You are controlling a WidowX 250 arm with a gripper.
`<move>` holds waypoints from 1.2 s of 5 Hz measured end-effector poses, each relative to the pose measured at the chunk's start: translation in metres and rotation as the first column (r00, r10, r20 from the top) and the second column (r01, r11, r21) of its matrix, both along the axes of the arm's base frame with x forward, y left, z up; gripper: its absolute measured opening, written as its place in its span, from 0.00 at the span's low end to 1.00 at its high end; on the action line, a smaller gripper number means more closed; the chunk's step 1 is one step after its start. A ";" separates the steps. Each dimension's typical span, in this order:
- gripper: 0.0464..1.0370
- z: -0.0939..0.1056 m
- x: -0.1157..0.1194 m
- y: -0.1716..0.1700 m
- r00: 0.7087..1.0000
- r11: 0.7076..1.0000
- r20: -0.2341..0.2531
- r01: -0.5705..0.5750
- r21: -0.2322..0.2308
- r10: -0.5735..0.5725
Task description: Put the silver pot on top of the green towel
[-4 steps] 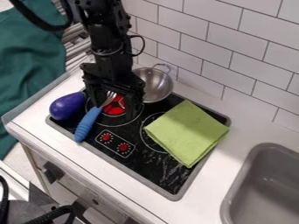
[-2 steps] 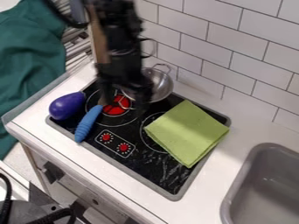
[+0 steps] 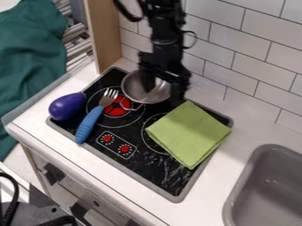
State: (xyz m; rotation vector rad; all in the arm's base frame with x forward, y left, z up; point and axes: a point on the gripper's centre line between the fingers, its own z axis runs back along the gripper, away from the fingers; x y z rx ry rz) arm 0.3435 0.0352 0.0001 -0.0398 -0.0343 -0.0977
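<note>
The black gripper (image 3: 162, 94) hangs over the right side of the silver pot (image 3: 135, 89), at the back of the stove. Its fingers stand apart: one inside the bowl, the other just outside the right rim. Part of the pot's right side is hidden behind the gripper. A wire handle points toward the red burner at the pot's lower left. The folded green towel (image 3: 189, 133) lies flat on the right part of the black stove top, to the lower right of the gripper and apart from the pot.
A blue-handled fork (image 3: 89, 124) lies across the stove's left part, beside a purple eggplant (image 3: 66, 106) at the left edge. A grey sink (image 3: 268, 187) is at the lower right. White wall tiles rise behind, with a wooden panel (image 3: 103, 33) at upper left.
The gripper has moved right, from above the fork to the pot's right side. The fork's tines and the wooden panel have come into sight. Towel, fork and eggplant have not moved.
</note>
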 end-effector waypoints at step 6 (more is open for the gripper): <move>0.37 -0.036 0.021 0.016 0.999 0.999 -0.037 -0.037 -0.025 0.036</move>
